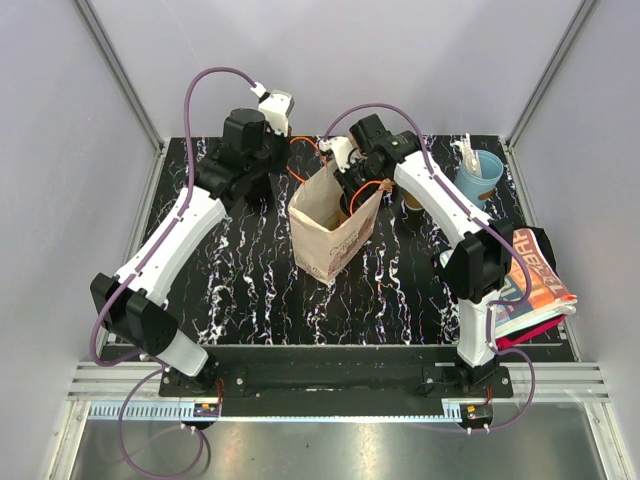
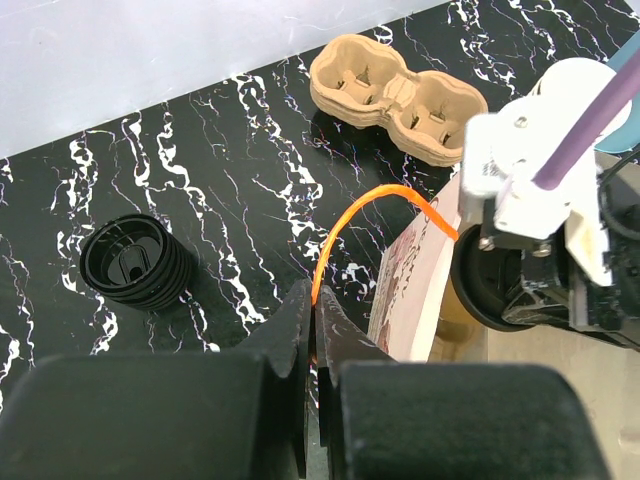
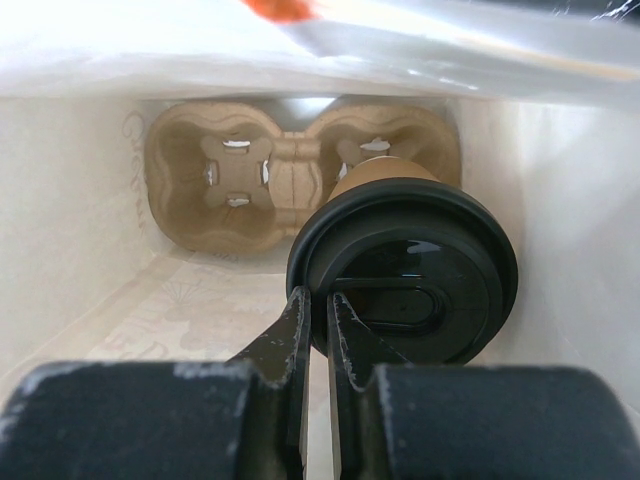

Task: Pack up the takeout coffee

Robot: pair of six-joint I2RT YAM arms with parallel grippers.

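Top external: brown paper bag (image 1: 330,240) upright, mouth open, in the middle of the table (image 1: 250,290), a black slab veined white. Left arm (image 1: 170,240) stretched up and inward toward the bag's far side. Right arm (image 1: 440,200) bent at the elbow, wrist tipped down into the bag's mouth. Pale blue cup (image 1: 487,172) well apart at the far right. Left wrist: left gripper (image 2: 315,320) pinched fully closed on the bag's thin orange handle (image 2: 390,189), the loop arching up from the dark fingers to the bag's edge. Beyond, a moulded pulp carrier (image 2: 395,95) with two wells on the table, and a ribbed black stack of lids (image 2: 135,262) off to the left. Right wrist: straight down the bag's pale inside. Small tan paper cup (image 3: 372,172), only a sliver of its side visible beneath the round glossy black lid (image 3: 410,265) with raised rim and oval sip recess. Right gripper (image 3: 317,310) clamped narrowly on the lid's near-left rim, one finger either side. Cup inside the bag, over the right well of a second carrier (image 3: 215,185) lying on the bag's floor; seated or just above it, impossible to tell.
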